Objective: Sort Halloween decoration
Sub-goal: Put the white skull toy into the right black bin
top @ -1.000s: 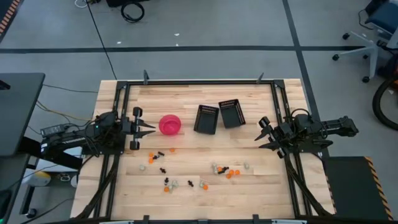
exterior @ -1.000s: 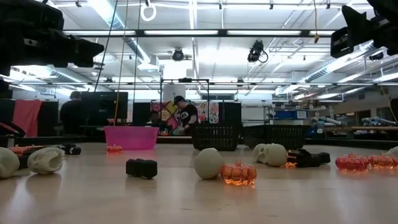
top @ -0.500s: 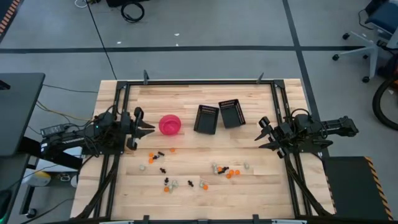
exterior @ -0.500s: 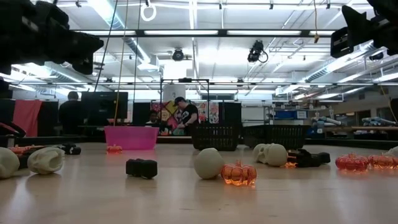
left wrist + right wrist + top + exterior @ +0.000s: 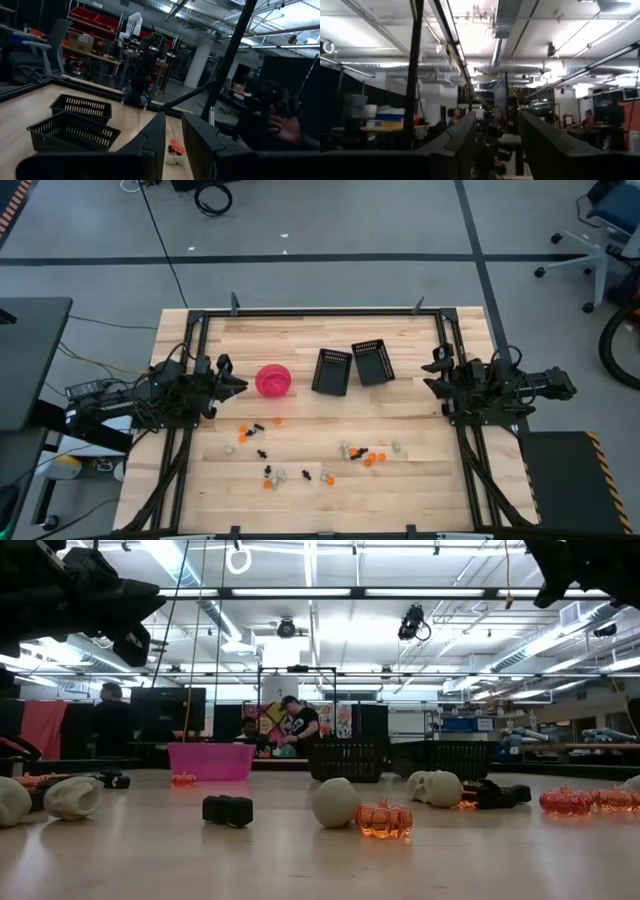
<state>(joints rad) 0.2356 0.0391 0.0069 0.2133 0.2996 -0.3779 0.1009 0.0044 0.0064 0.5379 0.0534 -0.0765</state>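
On the surface (image 5: pixel 320 480), trinkets (image 5: pixel 360 454) all lie loose, near side of the pink bowl (image 5: pixel 273 380); sorting unstarted. Left gripper (image 5: pixel 232 384) fingers slightly apart, empty; right gripper (image 5: pixel 433 376) apart, empty.

We note a bright pink bowl (image 5: pixel 273 380) on the pale blond wood table (image 5: pixel 300 345), whose planks run in lengthwise streaks, beside two black baskets (image 5: pixel 351 367) with slotted walls. The Halloween decoration (image 5: pixel 360 453) lies scattered as orange, black and pale white-grey trinkets; in the low view we see a translucent orange ribbed pumpkin (image 5: pixel 385 818), off-white skulls (image 5: pixel 436 787) and a matte black piece (image 5: pixel 227 809). Both arms are dark, and the table frame (image 5: pixel 320 311) is black.
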